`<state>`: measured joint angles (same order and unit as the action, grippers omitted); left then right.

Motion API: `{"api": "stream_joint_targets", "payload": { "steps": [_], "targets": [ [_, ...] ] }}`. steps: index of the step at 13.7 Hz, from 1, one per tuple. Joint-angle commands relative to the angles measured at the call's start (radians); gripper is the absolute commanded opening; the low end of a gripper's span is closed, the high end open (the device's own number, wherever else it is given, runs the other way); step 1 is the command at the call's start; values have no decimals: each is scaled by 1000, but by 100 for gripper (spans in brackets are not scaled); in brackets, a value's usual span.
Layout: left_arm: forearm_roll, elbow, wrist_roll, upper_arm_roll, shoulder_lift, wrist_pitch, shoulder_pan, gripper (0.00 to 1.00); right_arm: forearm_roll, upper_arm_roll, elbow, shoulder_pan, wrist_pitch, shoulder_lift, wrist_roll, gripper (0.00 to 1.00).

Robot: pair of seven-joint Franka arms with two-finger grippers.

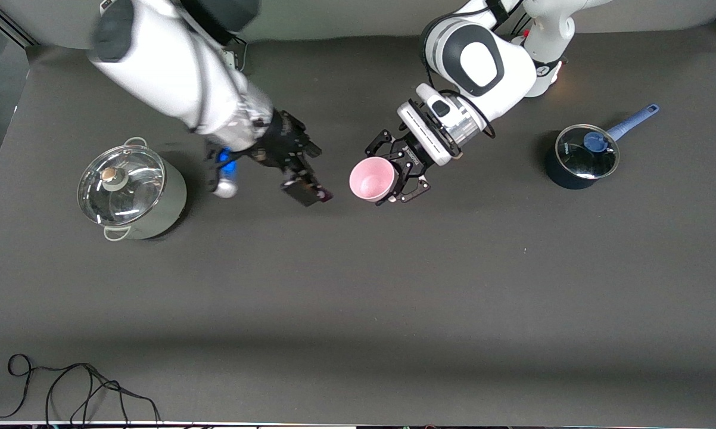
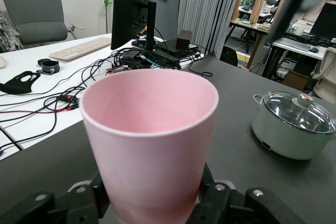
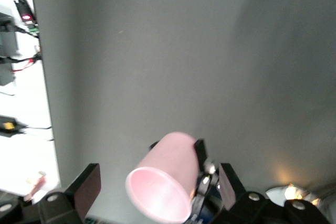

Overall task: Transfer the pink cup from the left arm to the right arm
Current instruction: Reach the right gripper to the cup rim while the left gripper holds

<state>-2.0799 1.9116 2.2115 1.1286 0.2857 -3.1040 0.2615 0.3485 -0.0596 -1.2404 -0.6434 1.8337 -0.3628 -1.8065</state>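
Note:
The pink cup [image 1: 371, 179] is a small light-pink tumbler held roughly upright in the air over the middle of the table, its mouth turned up. My left gripper [image 1: 385, 173] is shut on the cup's lower body. In the left wrist view the cup [image 2: 152, 129] fills the middle, with a finger [image 2: 100, 195] on each side. My right gripper [image 1: 307, 189] is open and empty, beside the cup's mouth and a short gap from it. In the right wrist view the cup [image 3: 163, 182] shows between my open fingers [image 3: 86, 184] but farther off.
A steel pot with a glass lid [image 1: 131, 192] stands toward the right arm's end of the table; it also shows in the left wrist view [image 2: 294, 127]. A dark blue saucepan with a glass lid and blue handle [image 1: 579, 158] stands toward the left arm's end. A black cable [image 1: 66, 387] lies near the front edge.

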Motion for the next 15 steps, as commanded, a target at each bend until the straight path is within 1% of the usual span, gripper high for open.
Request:
{"api": "stream_joint_targets", "payload": {
  "steps": [1, 5, 7, 9, 12, 15],
  "targets": [
    [-22, -20, -3, -10, -3, -27, -22, 37, -74, -11, 84, -56, -65, -58, 5, 100],
    [-22, -20, -3, -10, -2, -27, -22, 37, -83, -11, 85, -77, -65, -56, 61, 100],
    [-22, -20, -3, -10, 0, -27, -22, 38, -118, -9, 85, -97, -63, -70, 72, 100],
    [-22, -20, -3, -10, 0, -27, -22, 38, -118, -8, 85, -101, -53, -82, 78, 100],
    [-22, -20, -3, -10, 1, -27, -22, 38, -115, 0, 82, -108, -51, -87, 191, 100],
    [-22, -20, -3, -12, 1, -27, -22, 38, -115, 0, 82, -110, -51, -99, 207, 100]
  ]
}}
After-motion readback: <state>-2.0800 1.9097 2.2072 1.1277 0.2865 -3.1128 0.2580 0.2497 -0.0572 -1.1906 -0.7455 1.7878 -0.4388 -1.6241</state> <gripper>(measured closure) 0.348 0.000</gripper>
